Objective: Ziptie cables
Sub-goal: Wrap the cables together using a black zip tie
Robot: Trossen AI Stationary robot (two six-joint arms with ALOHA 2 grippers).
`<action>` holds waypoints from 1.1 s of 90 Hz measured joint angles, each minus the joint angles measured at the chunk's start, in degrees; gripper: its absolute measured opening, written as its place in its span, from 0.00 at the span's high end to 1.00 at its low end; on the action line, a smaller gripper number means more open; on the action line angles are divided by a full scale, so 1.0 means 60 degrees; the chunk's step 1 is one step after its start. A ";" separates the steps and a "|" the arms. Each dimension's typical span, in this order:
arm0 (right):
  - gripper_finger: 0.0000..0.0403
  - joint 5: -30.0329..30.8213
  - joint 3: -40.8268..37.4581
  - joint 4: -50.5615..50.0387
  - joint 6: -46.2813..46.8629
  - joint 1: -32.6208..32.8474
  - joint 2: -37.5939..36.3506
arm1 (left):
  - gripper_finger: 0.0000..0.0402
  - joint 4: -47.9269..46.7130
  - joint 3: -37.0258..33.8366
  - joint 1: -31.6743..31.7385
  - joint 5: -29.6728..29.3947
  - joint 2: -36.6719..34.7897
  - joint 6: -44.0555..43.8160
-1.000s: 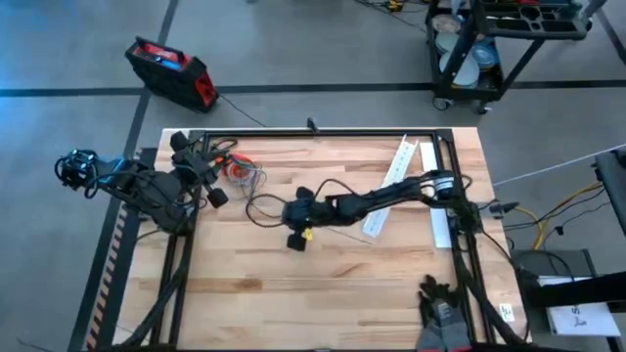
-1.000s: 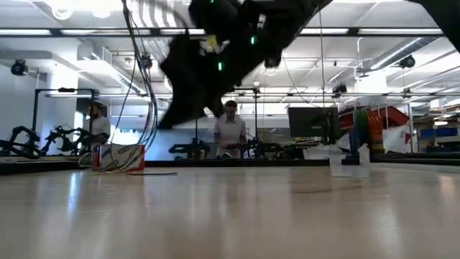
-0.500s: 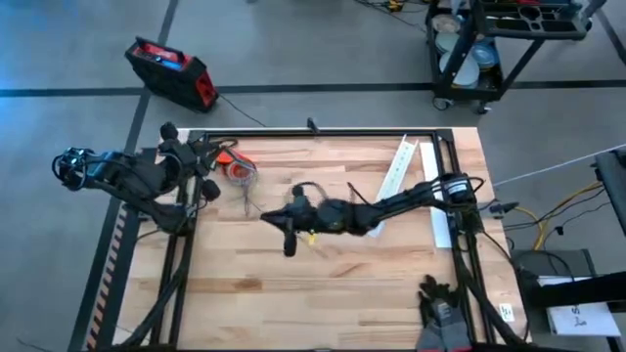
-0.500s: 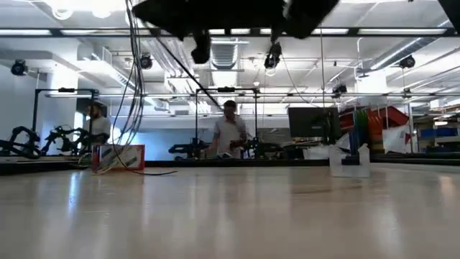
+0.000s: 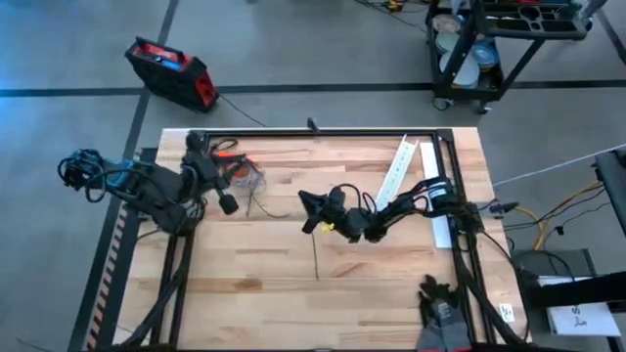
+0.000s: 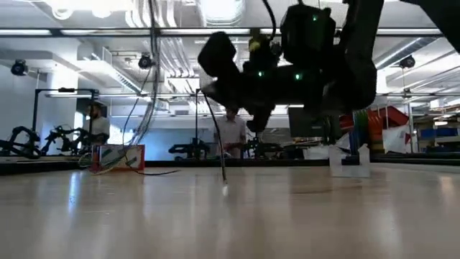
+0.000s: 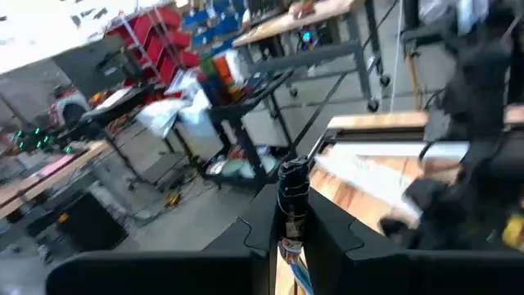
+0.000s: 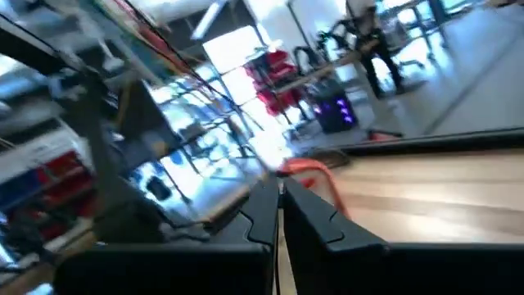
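The cables [image 5: 252, 186] are a thin bundle of wires at the table's far left, beside the orange tape roll [image 5: 235, 162]. My left gripper [image 5: 221, 180] is shut on them. In the low view they hang down [image 6: 141, 93] and their lower ends trail on the tabletop. The ziptie [image 5: 315, 256] is a thin dark strip near the table's middle. It hangs from my right gripper [image 5: 311, 207], which is shut on it above the table. My left gripper pinches the cable bundle [image 7: 291, 190] between its two fingers [image 7: 327, 238], with the bundle standing up past the fingertips. The wires drop slack from the hold to the table. My right gripper pinches the ziptie's upper end [image 8: 279, 187] between its two fingers [image 8: 315, 225]. The strip [image 6: 215, 140] hangs below the gripper at a slight slant, and its lower tip [image 6: 224, 184] is at or just above the tabletop.
A long white slotted channel [image 5: 396, 181] lies slantwise at the far right, with a second white strip [image 5: 437, 215] by the right edge. A black frame [image 5: 313, 134] runs along the far edge. Bare wood lies toward the near edge.
My right gripper has drawn back toward the table's right edge, turned, and come lower. The ziptie now hangs straight down from it. My left gripper has shifted a little toward the right with the cables.
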 joint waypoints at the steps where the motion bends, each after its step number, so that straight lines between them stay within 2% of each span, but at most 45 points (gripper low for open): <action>1: 1.00 0.0077 -0.0008 0.0013 0.0044 -0.0022 0.0002 | 0.94 0.0168 -0.0068 0.0002 0.0116 0.0011 0.0097; 6: 1.00 0.0304 -0.0094 -0.0095 0.0367 -0.0159 0.0042 | 0.94 0.1042 -0.0453 0.0001 0.0773 0.0051 0.0497; 17: 1.00 0.0430 -0.0173 -0.1569 0.1784 -0.0600 0.0086 | 0.94 0.3621 -0.1477 -0.0002 0.2180 -0.0028 0.1496; 29: 1.00 0.0067 -0.0170 -0.2738 0.2852 -0.0955 0.0086 | 0.94 0.6501 -0.2183 0.0009 0.3555 -0.0137 0.2061; 37: 1.00 -0.0038 -0.0163 -0.3030 0.2994 -0.1079 0.0086 | 0.94 0.7468 -0.2210 0.0009 0.4468 -0.0174 0.1735; 45: 1.00 -0.0134 -0.0146 -0.2990 0.3010 -0.1145 0.0079 | 0.94 0.8046 -0.2115 0.0009 0.4919 0.0001 0.1493; 54: 1.00 -0.0190 -0.0080 -0.3011 0.3001 -0.1146 0.0079 | 0.94 0.9263 -0.2135 0.0077 0.5199 0.0624 0.1470; 67: 1.00 -0.0469 0.0091 -0.3014 0.2783 -0.1134 0.0079 | 0.94 1.1168 -0.2173 0.0431 0.6370 0.1959 0.1607; 82: 1.00 -0.0615 0.0169 -0.3012 0.2784 -0.1094 0.0071 | 0.94 1.2929 -0.2119 0.1170 0.7195 0.3287 0.1582; 89: 1.00 -0.0628 0.0172 -0.3018 0.2842 -0.1094 0.0071 | 0.94 1.3734 -0.2119 0.1608 0.8084 0.3817 0.1176; 99: 1.00 -0.0633 0.0169 -0.3018 0.2964 -0.1075 0.0071 | 0.94 1.5438 -0.2119 0.2171 1.0150 0.4506 -0.0335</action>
